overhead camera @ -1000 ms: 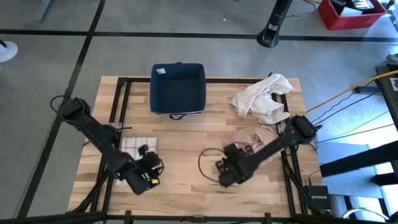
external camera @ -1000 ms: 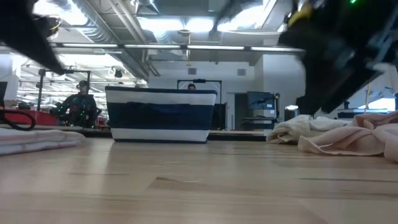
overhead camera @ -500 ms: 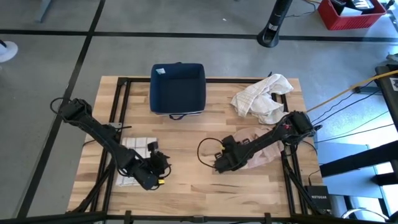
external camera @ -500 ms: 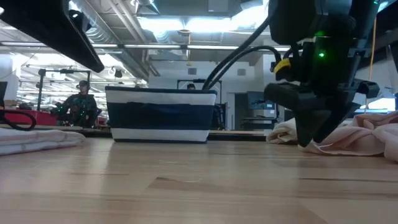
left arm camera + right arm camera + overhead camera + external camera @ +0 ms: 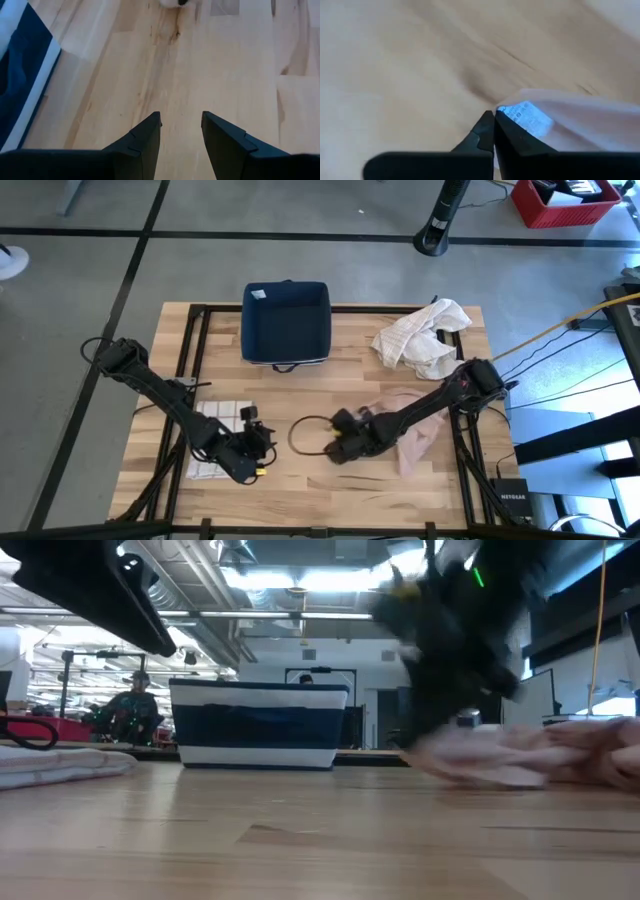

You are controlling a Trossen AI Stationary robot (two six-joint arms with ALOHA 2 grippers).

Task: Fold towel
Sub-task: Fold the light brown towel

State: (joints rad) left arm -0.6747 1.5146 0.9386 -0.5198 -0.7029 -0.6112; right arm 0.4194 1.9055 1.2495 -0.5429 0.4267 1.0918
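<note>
Pink towel [image 5: 415, 435] crumpled, corner w/ label pinched in right gripper [image 5: 338, 448]; left gripper [image 5: 262, 442] fingers apart.

We're looking into a big open lab or workshop: a wooden bench [image 5: 300, 395] is sitting on a grey concrete floor [image 5: 330, 275], exposed ducts and strip lights [image 5: 300, 580] are running overhead, and a person [image 5: 130, 710] is working far behind.
</note>
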